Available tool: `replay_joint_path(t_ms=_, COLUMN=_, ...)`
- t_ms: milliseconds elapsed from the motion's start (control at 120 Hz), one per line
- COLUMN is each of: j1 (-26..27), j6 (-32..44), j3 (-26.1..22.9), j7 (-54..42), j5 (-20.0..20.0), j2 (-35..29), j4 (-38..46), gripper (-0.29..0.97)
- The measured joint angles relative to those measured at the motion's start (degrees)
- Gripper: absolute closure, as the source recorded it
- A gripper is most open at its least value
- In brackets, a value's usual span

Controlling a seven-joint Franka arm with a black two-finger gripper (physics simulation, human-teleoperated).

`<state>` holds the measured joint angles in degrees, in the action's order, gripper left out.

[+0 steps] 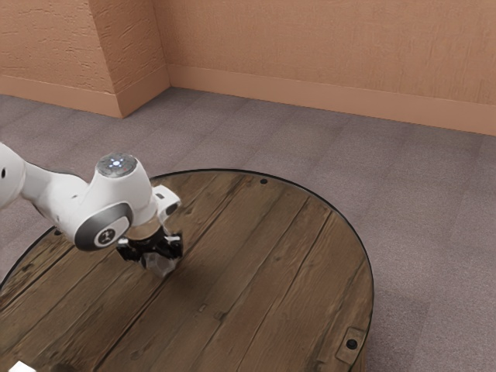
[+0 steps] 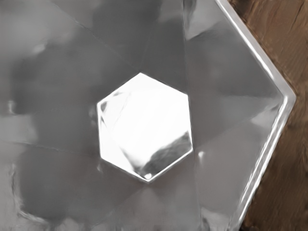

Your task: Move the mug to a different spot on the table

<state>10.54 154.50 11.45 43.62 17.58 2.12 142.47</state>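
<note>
over the table, between its centre and its rim on the exterior view's left: one mug, grey, glossy, six-sided. gripper over that same spot; jaws, i could not tell. i judged the mug rigid, light, slippery; grip opposite flat walls.

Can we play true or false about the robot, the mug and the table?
1. The table is round and wooden. True.
2. The mug stands at the table's edge, far from the hand. False: it is right under the hand.
3. Inside, the mug's bottom has six sides. True.
4. The walls are blue. False: they are orange-brown.
</note>
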Motion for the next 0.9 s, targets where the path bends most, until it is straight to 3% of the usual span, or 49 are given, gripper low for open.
replay_joint_path(t_ms=167, j1=0.8, j6=-2.69, j3=-1.28, j7=0.67, j5=-6.6, j2=-3.98, j4=2.17, gripper=0.12)
replay_joint_path(t_ms=450, j1=-0.15, j6=-8.62, j3=-2.12, j7=1.21, j5=-8.89, j2=-9.93, j4=1.09, gripper=0.03)
replay_joint_path(t_ms=633, j1=0.21, j6=-18.93, j3=-3.64, j7=-0.44, j5=-9.16, j2=-10.21, j4=-14.2, gripper=0.01)
replay_joint_path(t_ms=775, j1=-0.12, j6=-30.15, j3=-3.4, j7=-6.41, j5=-9.84, j2=-5.58, j4=-29.92, gripper=0.01)
replay_joint_path(t_ms=900, j1=-0.52, j6=-37.81, j3=-3.36, j7=-12.55, j5=-10.35, j2=-3.36, j4=-37.86, gripper=0.0)
